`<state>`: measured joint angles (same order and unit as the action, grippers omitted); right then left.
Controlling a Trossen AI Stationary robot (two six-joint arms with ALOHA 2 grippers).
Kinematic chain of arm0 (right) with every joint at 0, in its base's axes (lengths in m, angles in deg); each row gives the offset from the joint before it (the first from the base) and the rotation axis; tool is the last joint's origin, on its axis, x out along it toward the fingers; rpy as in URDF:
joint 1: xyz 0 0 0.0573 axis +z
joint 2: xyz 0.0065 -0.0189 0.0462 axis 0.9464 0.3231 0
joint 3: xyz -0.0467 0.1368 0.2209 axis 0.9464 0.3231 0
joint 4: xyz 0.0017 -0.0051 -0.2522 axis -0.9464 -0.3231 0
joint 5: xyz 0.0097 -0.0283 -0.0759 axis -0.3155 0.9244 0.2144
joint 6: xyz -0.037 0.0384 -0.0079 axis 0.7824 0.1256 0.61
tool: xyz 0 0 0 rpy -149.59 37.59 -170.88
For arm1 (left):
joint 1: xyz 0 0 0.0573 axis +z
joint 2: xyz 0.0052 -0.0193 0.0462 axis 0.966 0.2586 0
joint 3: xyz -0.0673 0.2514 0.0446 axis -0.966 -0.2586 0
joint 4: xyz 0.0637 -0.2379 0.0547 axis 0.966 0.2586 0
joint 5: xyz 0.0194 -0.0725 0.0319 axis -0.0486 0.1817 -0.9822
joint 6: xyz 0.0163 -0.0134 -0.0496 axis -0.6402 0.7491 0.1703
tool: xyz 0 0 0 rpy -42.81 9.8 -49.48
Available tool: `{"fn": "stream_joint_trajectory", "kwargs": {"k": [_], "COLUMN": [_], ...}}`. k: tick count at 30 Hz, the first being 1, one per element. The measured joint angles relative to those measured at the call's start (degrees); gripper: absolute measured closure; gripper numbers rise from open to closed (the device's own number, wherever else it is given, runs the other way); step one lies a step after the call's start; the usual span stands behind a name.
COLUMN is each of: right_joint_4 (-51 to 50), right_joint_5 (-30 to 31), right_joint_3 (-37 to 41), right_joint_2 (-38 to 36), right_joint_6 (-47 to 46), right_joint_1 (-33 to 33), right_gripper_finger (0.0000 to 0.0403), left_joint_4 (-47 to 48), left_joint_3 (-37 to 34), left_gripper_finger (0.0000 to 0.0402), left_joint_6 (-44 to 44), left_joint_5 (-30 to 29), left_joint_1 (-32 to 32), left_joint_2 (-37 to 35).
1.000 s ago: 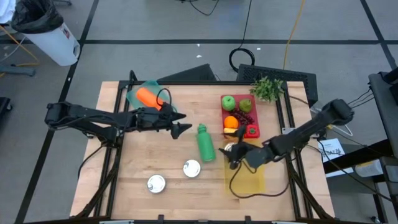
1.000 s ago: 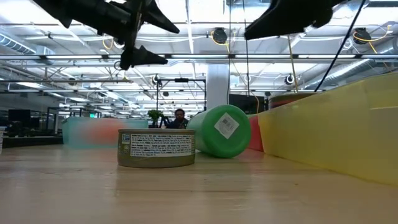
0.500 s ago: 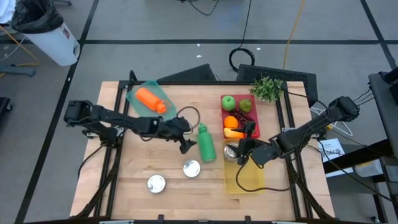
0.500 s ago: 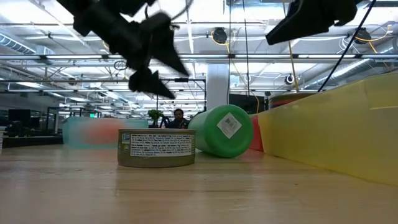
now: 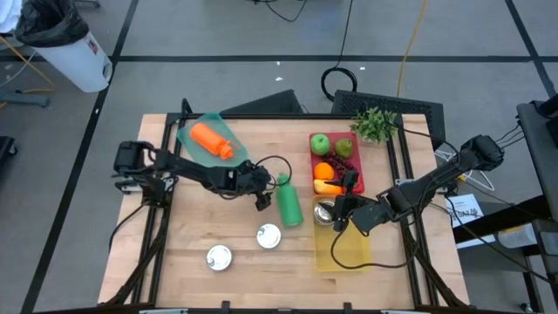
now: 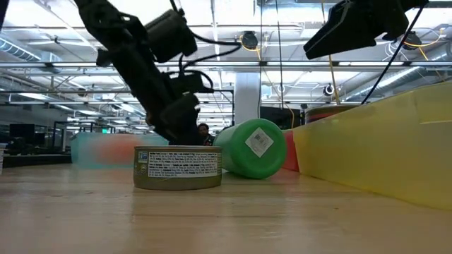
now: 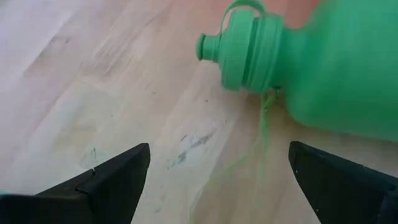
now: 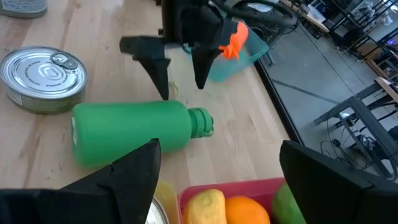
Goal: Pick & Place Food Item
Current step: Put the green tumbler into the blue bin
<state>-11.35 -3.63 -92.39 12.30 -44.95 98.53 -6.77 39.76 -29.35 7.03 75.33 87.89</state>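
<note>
We see a green bottle [image 5: 289, 201] lying on its side near the middle of the wooden table [image 5: 196, 227], its capped neck pointing toward the teal tray [image 5: 209, 139] that carries an orange item [image 5: 210, 139]. The left hand [image 5: 261, 197] hangs low just beside the bottle's cap, fingers spread wide and gripping nothing; from its wrist camera the cap [image 7: 245, 45] lies ahead of the open fingers [image 7: 115, 177]. The right hand [image 5: 339, 209] sits on the bottle's far side, over a tin [image 5: 324, 211] at the edge of the yellow bin [image 5: 347, 253], jaws parted and empty. Beyond the bottle, a red tray [image 5: 336, 162] holds two green fruits [image 5: 321, 144] and an orange [image 5: 323, 170]. Two more tins [image 5: 268, 235] stand on the table on the bottle's base side.
</note>
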Motion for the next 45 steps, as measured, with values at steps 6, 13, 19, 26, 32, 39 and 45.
{"fn": "stream_joint_trajectory", "kwargs": {"k": [6, 13, 19, 26, 32, 39, 45], "right_joint_4": [0.23, 0.17, 0.09, 0.05, 0.12, 0.14, 0.01], "right_joint_5": [-0.02, -0.02, -0.03, -2.52, -3.02, -3.02, -3.03], "right_joint_3": [0.53, 0.63, 0.63, 0.63, 0.63, 0.63, 0.63], "right_joint_2": [0.0, 0.0, 0.0, 0.0, 0.0, 0.0, 0.0], "right_joint_6": [0.22, 0.33, 0.26, 0.22, 0.22, -0.2, -0.2], "right_joint_1": [-0.04, -0.88, -1.53, -1.55, -1.53, -1.53, -1.53], "right_gripper_finger": [0.0094, 0.0094, 0.0094, 0.0094, 0.0094, 0.0094, 0.0094], "left_joint_4": [-2.66, -3.42, -3.37, -5.61, -5.8, -5.95, -5.94], "left_joint_3": [-0.02, 0.11, 0.1, -0.02, -0.02, -0.03, -0.07], "left_gripper_finger": [0.0011, 0.0032, 0.014, 0.027, 0.0358, 0.0392, 0.0397], "left_joint_6": [-3.68, -5.84, -7.98, -6.59, -7.01, -2.52, -1.48], "left_joint_5": [0.04, 0.3, 2.58, 3.57, 6.29, 5.92, 2.48], "left_joint_1": [0.42, -0.04, -0.11, 0.19, 1.64, 2.62, 2.67], "left_joint_2": [4.35, 5.91, 5.91, 5.93, 5.98, 5.6, -0.36]}}
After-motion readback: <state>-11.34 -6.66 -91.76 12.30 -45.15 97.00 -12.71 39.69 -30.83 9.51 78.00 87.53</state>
